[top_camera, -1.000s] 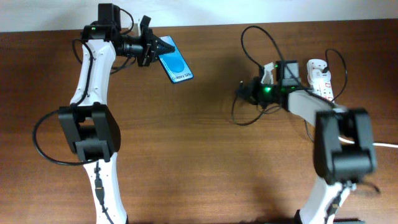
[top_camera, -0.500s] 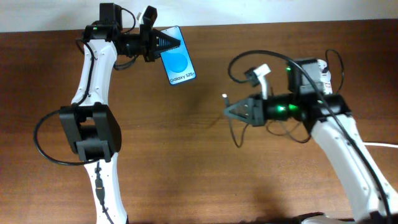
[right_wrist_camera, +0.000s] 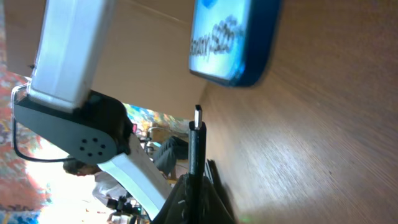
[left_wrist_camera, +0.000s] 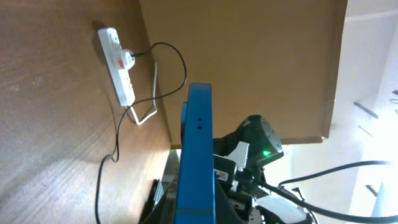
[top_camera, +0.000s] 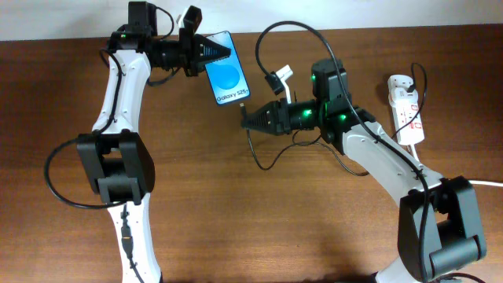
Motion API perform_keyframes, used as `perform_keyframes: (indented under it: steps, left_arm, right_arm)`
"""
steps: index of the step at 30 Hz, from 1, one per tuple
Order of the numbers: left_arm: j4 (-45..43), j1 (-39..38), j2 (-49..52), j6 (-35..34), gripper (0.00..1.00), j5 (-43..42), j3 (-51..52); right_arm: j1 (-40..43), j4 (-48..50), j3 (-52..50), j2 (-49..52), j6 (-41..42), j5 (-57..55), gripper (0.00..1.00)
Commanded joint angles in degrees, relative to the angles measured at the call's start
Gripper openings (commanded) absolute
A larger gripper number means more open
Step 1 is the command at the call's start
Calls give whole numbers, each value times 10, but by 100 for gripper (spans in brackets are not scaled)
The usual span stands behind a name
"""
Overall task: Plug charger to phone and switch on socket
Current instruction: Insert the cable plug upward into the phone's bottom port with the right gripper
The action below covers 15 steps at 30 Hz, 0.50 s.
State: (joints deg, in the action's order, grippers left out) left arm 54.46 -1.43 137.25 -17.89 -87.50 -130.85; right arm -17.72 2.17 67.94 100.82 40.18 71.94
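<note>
Table (top_camera: 236,212), white red-marked socket (top_camera: 406,108) at its right end; from overhead alone, full blue screen of the phone (top_camera: 226,79), top end clamped in the left gripper (top_camera: 220,53). From the right wrist alone: right gripper (top_camera: 247,120) pinching the black charger (right_wrist_camera: 196,140), bare metal tip just short of the phone's lower edge. Stands nearer the phone than half a second ago.

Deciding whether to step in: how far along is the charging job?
Done: the left gripper holds the phone and the right gripper holds the charger by its plug. In hand: the plug tip points at the phone's text end, a gap between them. Left: push it in, then switch on the socket, far from both grippers.
</note>
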Motion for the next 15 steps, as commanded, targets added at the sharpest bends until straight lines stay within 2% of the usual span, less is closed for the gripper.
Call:
perform_keyframes:
  steps: [1,3,5,9,15]
  left_arm:
    - [-30,0,-9,-5,0,-27,-6]
    - [-34,1,-9,-11,0,-27,-6]
    - [-35,1,-9,-73,0,-27,-6]
    - [-35,0,-9,-89,0,-27,-6]
    - [-56,-23,-9,-80,0,-27,-6]
  right_arm:
    - [-3,9,5,15,41,25,4]
    - [-3,22,5,18,43,55,4]
    - [-3,22,5,18,43,54,4]
    - [-3,29,5,18,55,35,4]
    - [-3,94,5,18,109,35,4]
